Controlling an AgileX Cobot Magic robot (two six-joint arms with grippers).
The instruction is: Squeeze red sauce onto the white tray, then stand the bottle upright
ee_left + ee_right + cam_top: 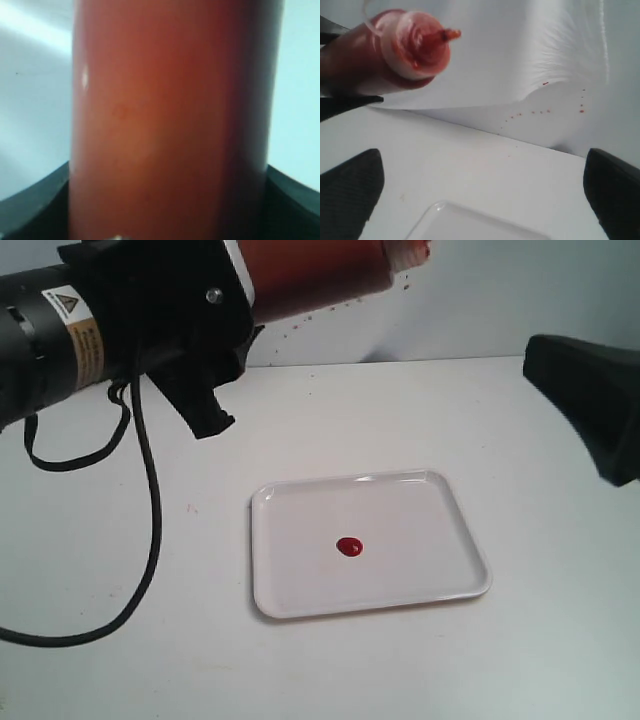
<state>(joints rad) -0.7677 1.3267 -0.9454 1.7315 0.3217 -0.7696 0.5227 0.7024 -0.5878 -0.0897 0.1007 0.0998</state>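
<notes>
The white tray (420, 585) lies flat on the table in the exterior view, and a small round blob of red sauce (349, 547) sits near its middle. The bottle (320, 275) hangs high at the top of that view, lying almost level, its cap end (410, 255) pointing right. My left gripper (235, 310) is shut on the bottle's body. The bottle (170, 120) fills the left wrist view. In the right wrist view the bottle (395, 50) shows its pointed red nozzle (451, 34). My right gripper (485, 195) stands open, empty, high up to the right of the tray (450, 220).
Tiny red specks (535, 111) dot the white backdrop behind the table. A black cable (150, 500) loops down from the left arm onto the table at the left. The right arm's dark finger (590, 400) juts in at the right edge.
</notes>
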